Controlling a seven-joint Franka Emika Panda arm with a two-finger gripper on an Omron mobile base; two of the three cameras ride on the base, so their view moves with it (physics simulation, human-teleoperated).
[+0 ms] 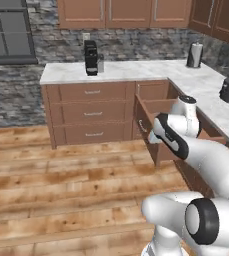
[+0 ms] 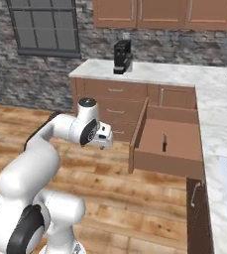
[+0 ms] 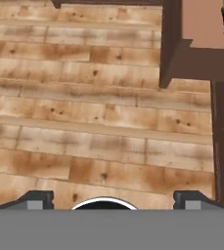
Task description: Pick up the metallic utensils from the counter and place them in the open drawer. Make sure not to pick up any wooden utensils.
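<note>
One dark-handled utensil (image 2: 164, 143) is already lying in the open drawer (image 2: 167, 163), roughly mid-floor of the box, and in the hand view it's peeking in up at 1 o'clock. I'm looking down at bare wood floor (image 3: 84, 122) with the pincer (image 3: 112, 199) spread wide and holding nothing, both tips poking up at 6 o'clock.

From the right base view the hand is hanging out over the floor at about 9 o'clock of the drawer, well apart from it. The bench (image 2: 219, 124) is running along the right side, and I can't make out any other cutlery or the wooden spoons on it from these angles, so I'm guessing whatever is left is further along.

What I'm worrying about:
- The drawer is sticking far out into the aisle. If I'm swinging the arm back toward the bench at this height, the elbow or wrist could be clipping the drawer's front panel or side wall and shoving it partly shut.
- Since I'm not seeing the remaining pieces, I could be lining up on a wooden spoon by mistake once they come into view.
- Slim cutlery lying flat on marble is easy to skid away instead of pinching.
</note>
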